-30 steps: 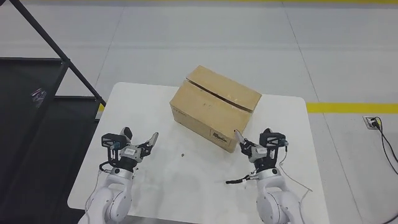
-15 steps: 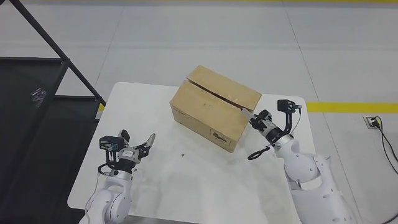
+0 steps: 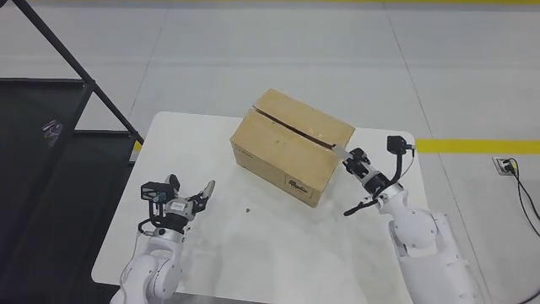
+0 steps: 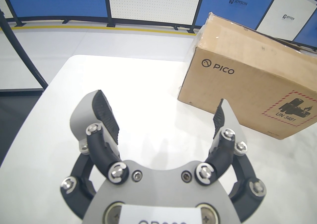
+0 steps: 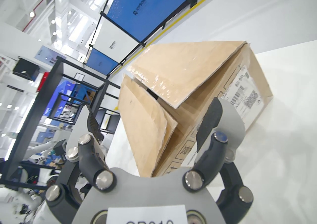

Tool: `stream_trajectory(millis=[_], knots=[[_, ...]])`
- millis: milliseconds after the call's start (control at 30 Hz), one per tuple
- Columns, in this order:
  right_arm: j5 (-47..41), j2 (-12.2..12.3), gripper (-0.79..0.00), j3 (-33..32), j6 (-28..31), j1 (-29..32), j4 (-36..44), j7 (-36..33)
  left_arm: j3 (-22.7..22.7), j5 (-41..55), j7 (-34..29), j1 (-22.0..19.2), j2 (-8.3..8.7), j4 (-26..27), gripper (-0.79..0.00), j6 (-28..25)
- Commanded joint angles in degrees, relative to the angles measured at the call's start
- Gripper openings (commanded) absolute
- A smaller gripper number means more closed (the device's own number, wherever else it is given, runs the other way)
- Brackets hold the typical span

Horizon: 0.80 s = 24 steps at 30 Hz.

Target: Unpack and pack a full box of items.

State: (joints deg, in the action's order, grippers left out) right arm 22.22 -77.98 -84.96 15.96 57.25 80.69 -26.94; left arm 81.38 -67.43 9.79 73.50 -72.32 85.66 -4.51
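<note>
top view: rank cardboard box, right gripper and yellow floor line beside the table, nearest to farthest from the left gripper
From the left gripper:
1. cardboard box, ahead on the table.
2. right gripper, at the box's far end.
3. yellow floor line, off the table's right side.

Left end effector (image 4: pixel 161 98) and right end effector (image 5: pixel 153 111) both gape wide, arms forward
</note>
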Motion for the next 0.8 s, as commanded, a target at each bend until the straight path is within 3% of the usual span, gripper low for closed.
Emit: stream_trajectory(millis=[0,467,767], knots=[[-3.18,0.22,0.0,-0.3,0.9,-0.99,-1.62,-4.0,0.32,0.19,0.16,0.24,0.01,0.01,0.0,0.11],[-17.58,1.0,0.0,0.63,6.62,-5.77,-8.71,-16.18,1.37,0.21,0.91,1.68,-0.04,0.81,0.0,0.43],[-17.5,1.64,0.0,2.21,8.08,-5.45,-8.22,-18.56,1.48,0.02,1.18,1.81,-0.13,0.98,0.0,0.36]])
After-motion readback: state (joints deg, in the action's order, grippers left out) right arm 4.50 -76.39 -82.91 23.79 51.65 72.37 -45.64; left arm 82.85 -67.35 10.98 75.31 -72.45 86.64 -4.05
